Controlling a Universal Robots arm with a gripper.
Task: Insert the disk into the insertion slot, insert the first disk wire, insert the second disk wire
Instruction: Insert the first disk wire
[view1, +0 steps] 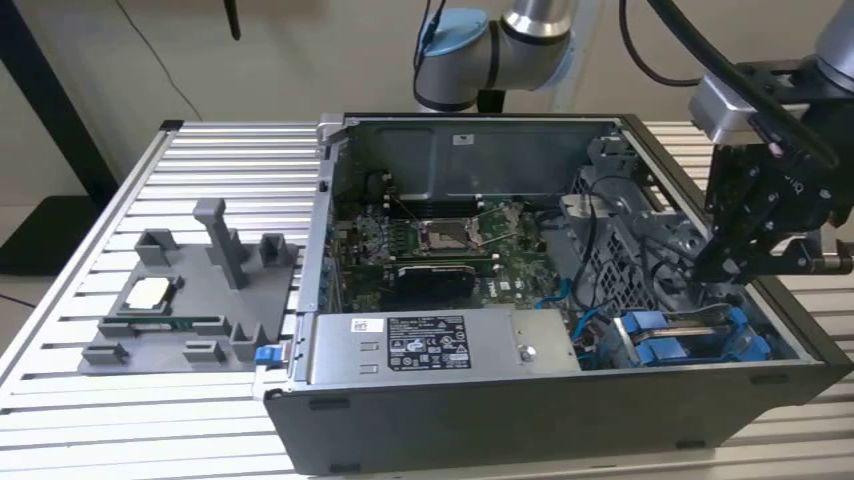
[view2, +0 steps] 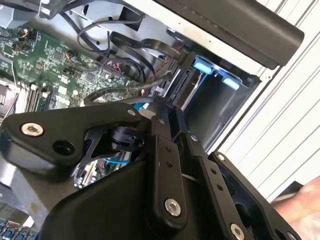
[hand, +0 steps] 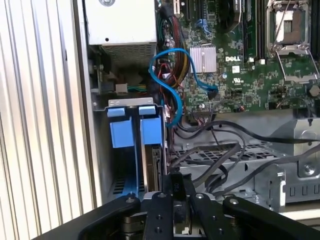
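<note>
Your claw (hand: 177, 181), fingers pressed together, grasp unclear, hangs above the insertion slot (hand: 131, 103); the disk (hand: 154, 162) looks seated, so wiring needs fine alignment.

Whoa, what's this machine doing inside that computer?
A robot arm's black gripper hangs inside the open dark grey computer case, close above the narrow grey metal drive bay with bright blue plastic tabs. A flat disk seems already seated in that bay, with loose black cables beside it.

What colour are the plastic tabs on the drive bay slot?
Bright blue; the tabs on the insertion slot show best in the first wrist view.
</note>
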